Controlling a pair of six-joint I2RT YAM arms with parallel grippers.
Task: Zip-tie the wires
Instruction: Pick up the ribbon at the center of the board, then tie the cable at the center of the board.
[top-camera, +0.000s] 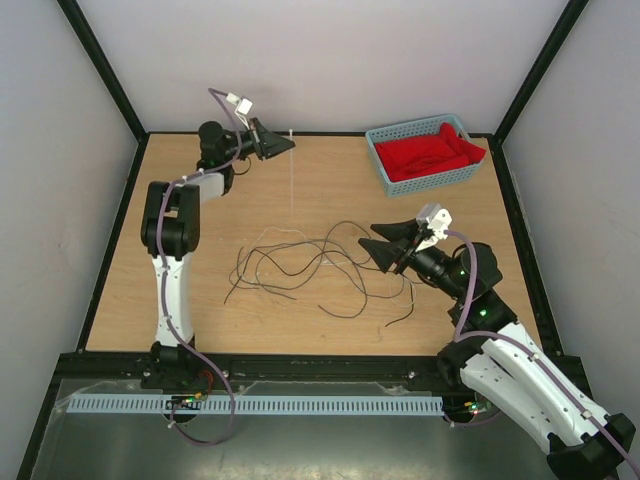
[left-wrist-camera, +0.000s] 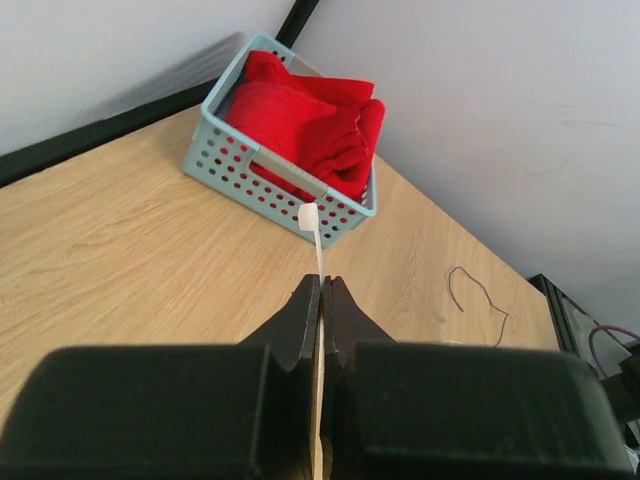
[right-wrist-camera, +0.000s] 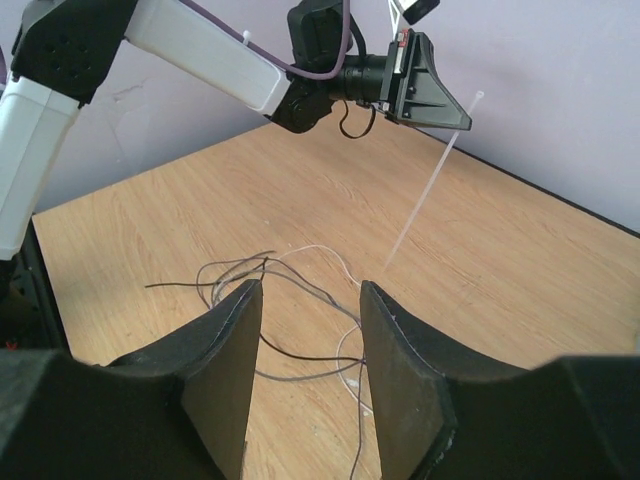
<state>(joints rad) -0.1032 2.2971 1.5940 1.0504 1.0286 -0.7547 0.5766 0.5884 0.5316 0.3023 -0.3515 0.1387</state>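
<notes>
Over the wooden table (top-camera: 330, 170), your left gripper (top-camera: 285, 146) is pinching the zip tie (top-camera: 291, 190) at 11 o'clock and your right gripper (top-camera: 368, 237) is gaping empty. That floppy tail is risking missing the sprawling wires (top-camera: 300, 262).

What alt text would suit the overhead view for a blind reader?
The shut left gripper holds a pale zip tie above the wooden table; the open right gripper hovers beside tangled thin dark wires. A blue basket of red cloth sits far right.
</notes>
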